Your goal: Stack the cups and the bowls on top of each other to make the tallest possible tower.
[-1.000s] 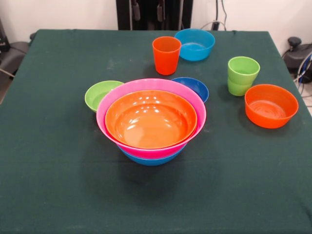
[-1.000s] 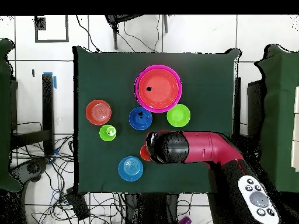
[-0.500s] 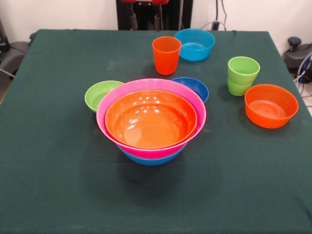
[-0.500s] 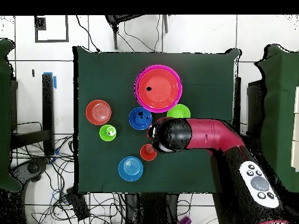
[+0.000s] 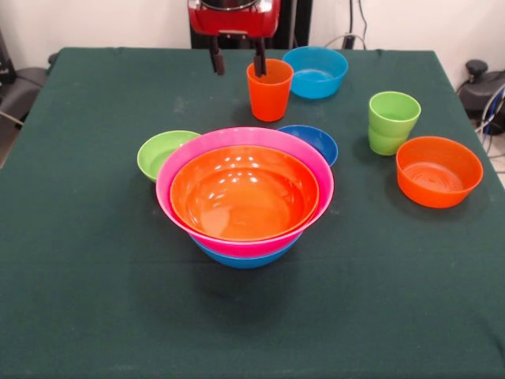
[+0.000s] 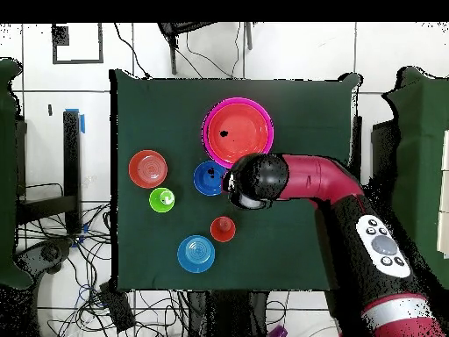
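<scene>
Orange cup (image 5: pixel 269 89) just beside the open end effector (image 5: pixel 237 61)

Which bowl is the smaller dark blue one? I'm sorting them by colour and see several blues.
The dark blue bowl sits right behind the pink bowl, partly hidden by it. The light blue bowl stands apart, by the orange cup.

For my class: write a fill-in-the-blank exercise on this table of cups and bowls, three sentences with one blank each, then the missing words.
1. Inside the large pink bowl sits a large ____ bowl.
2. The cup at the right is lime ____.
3. The gripper hangs with its fingers ____, beside the orange cup.

Missing words: orange; green; open
</scene>
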Tool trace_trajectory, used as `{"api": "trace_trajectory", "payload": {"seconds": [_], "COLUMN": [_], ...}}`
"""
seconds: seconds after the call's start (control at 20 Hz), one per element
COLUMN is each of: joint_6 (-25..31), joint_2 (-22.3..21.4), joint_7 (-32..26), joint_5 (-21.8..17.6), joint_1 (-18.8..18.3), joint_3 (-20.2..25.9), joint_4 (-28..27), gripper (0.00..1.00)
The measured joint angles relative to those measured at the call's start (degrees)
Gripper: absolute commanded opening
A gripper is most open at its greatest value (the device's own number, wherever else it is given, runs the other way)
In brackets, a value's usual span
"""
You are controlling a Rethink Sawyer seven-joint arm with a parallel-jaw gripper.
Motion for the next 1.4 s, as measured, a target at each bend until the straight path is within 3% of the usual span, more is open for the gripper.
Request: {"api": "trace_trajectory", "payload": {"seconds": [0.55, 1.4], "joint_6": [5.89, 3.99], "joint_2": [3.74, 4.53], "joint_7": [0.00, 0.00], "joint_5": [0.42, 0.28], "joint_1": [0.67, 0.62], "joint_3": [0.64, 0.95], "joint_4": [-7.16, -8.75], "gripper": [1.00, 1.00]}}
